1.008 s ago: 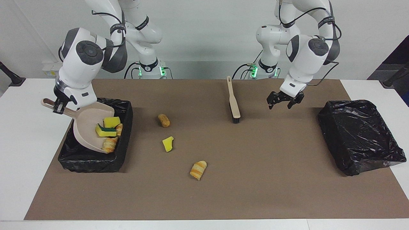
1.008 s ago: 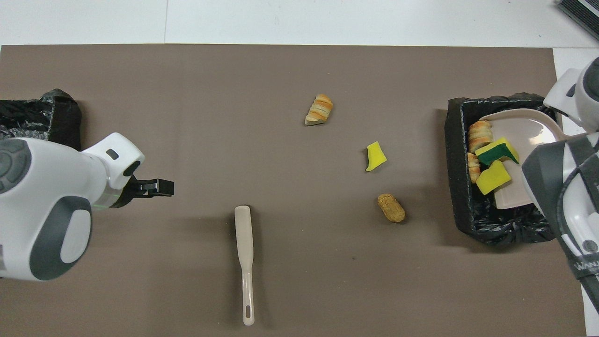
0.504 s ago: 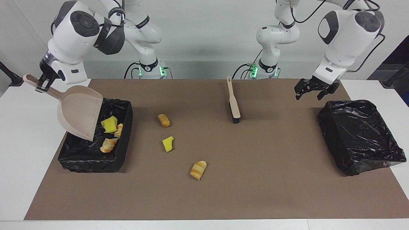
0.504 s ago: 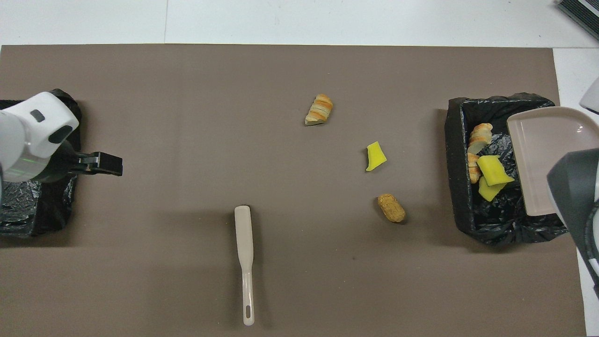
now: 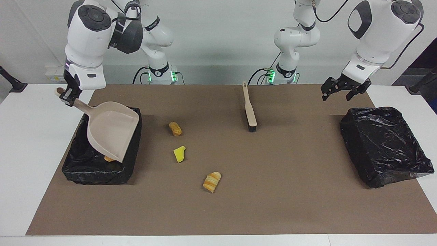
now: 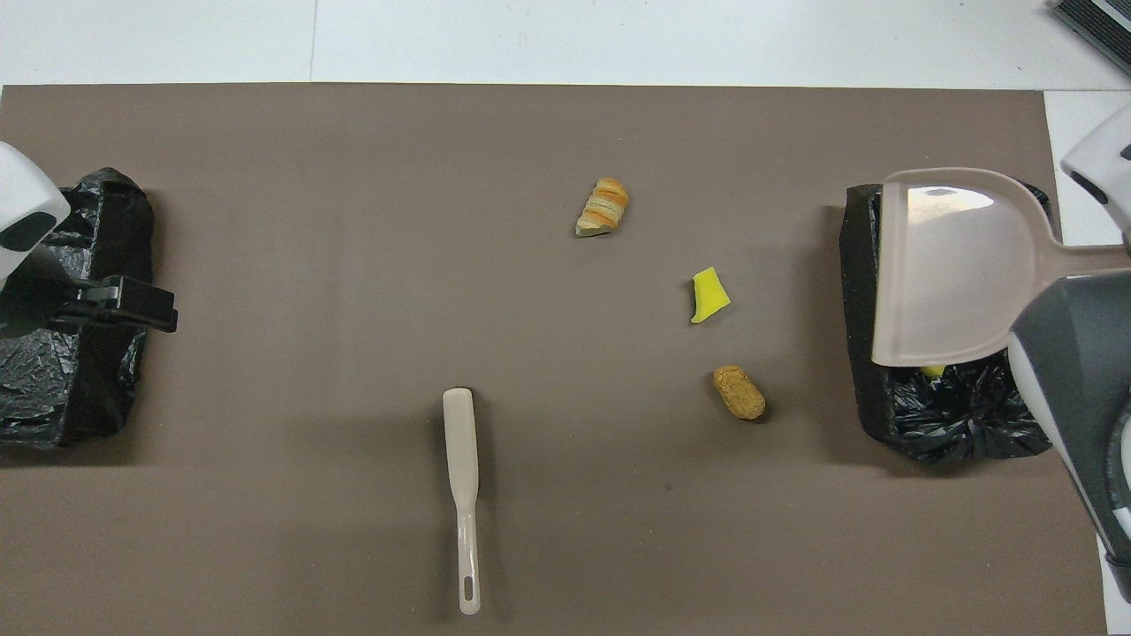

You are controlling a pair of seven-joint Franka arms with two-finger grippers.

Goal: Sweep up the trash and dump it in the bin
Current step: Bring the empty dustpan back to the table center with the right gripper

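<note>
My right gripper (image 5: 66, 95) is shut on the handle of the beige dustpan (image 5: 112, 133), which hangs tilted, lip down, over the black-lined bin (image 5: 99, 172) at the right arm's end. The dustpan (image 6: 954, 265) hides most of the bin (image 6: 954, 424). A golden scrap (image 5: 109, 158) and a yellow scrap (image 6: 930, 371) peek out under its lip. Three pieces of trash lie on the mat: a brown nugget (image 5: 175, 128), a yellow sponge chunk (image 5: 179, 153) and a striped croissant-like piece (image 5: 212, 181). My left gripper (image 5: 343, 90) hangs open and empty.
A beige brush (image 5: 249, 107) with black bristles lies on the brown mat near the robots, handle toward them. A second black-lined bin (image 5: 385, 143) sits at the left arm's end, with the left gripper (image 6: 115, 305) in the air over its edge.
The dustpan tipped its scraps into the bin, rose, and now hangs over the bin, covering them. The left gripper moved away from the brush to the second bin.
</note>
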